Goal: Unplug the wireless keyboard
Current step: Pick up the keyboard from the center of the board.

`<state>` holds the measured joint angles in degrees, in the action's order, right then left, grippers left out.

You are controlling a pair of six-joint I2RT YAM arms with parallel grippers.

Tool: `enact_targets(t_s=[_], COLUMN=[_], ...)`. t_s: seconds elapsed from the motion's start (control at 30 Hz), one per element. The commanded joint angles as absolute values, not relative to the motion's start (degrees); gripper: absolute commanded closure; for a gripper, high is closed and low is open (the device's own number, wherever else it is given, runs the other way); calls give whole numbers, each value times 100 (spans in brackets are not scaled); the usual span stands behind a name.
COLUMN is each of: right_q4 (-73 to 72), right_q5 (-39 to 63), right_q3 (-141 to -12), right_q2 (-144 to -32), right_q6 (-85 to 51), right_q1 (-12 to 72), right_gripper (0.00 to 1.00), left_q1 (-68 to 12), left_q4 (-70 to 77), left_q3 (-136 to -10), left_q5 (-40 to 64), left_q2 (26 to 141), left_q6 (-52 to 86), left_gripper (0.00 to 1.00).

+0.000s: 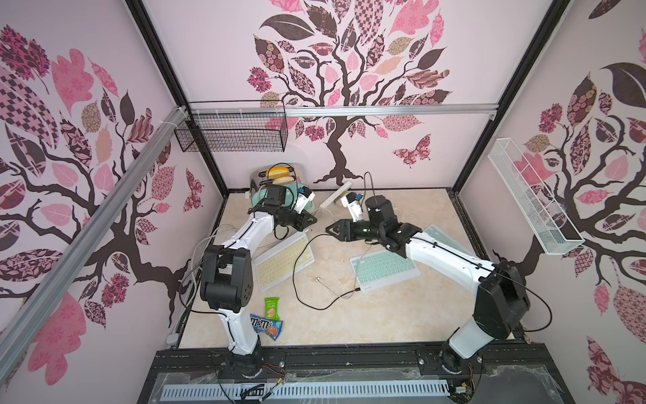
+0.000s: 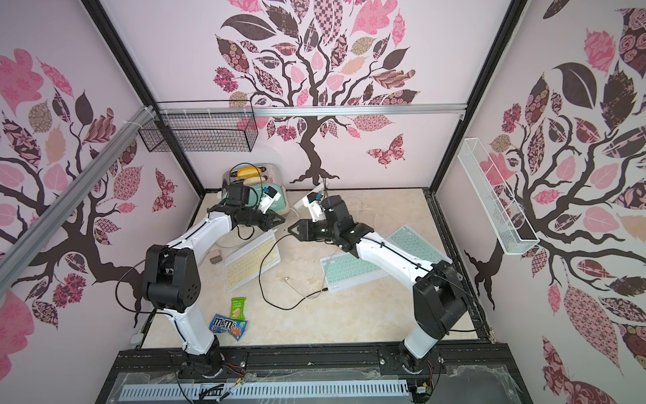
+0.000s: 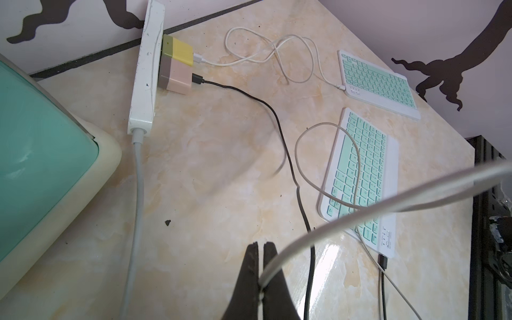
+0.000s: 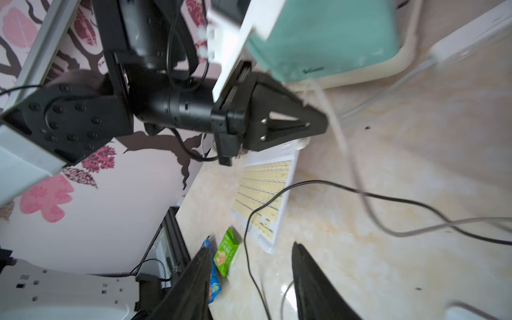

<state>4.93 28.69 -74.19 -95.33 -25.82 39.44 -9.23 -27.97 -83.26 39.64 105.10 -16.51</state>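
Pinched grey cable (image 3: 388, 205) in left gripper (image 3: 261, 245), held right gripper (image 4: 250, 246) spread; needed straight pull from yellow keyboard (image 1: 283, 260), seven o'clock

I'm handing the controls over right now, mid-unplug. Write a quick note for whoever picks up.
Left gripper: shut on a pale grey cable, held off the table.
Right gripper: open, empty, facing the left one.
Things: power strip at the back wall; its yellow adapter's white cable runs to the far mint keyboard, its pink adapter's black cable to the near mint keyboard. Yellow keyboard lies beside the left arm.
Done: a cable end lies loose on the table between the yellow and near mint keyboards; whether it is the grey cable's is unclear.
Left: both mint keyboards look plugged in.
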Motion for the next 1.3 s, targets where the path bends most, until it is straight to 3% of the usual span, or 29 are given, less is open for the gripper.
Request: enact_targets(t_s=[0.0, 0.23, 0.67, 0.93, 1.27], right_q4=[23, -324, -1798, -1368, -2831], right_q5=[2836, 2898, 3273, 2453, 2681], right_q3=[-7260, -7001, -6721, -6451, -5902], right_q2=[-10037, -10576, -11065, -10722, -10485], right_q6=[-2994, -3109, -4049, -4100, -4633], right_q1=[4065, 4250, 4324, 4309, 4315], right_gripper=[51, 44, 45, 43, 41], left_q1=[-951, -949, -967, -967, -972], left_q4=[-2654, -2727, -2790, -2844, -2873], left_q3=[-8475, -8547, -8596, -8707, -8743], left_q5=[3958, 3912, 3885, 3861, 3850], left_q2=[10301, 10350, 10435, 10483, 10500], left_q6=[-1547, -1547, -1547, -1554, -1563], left_gripper=[100, 100, 100, 100, 100])
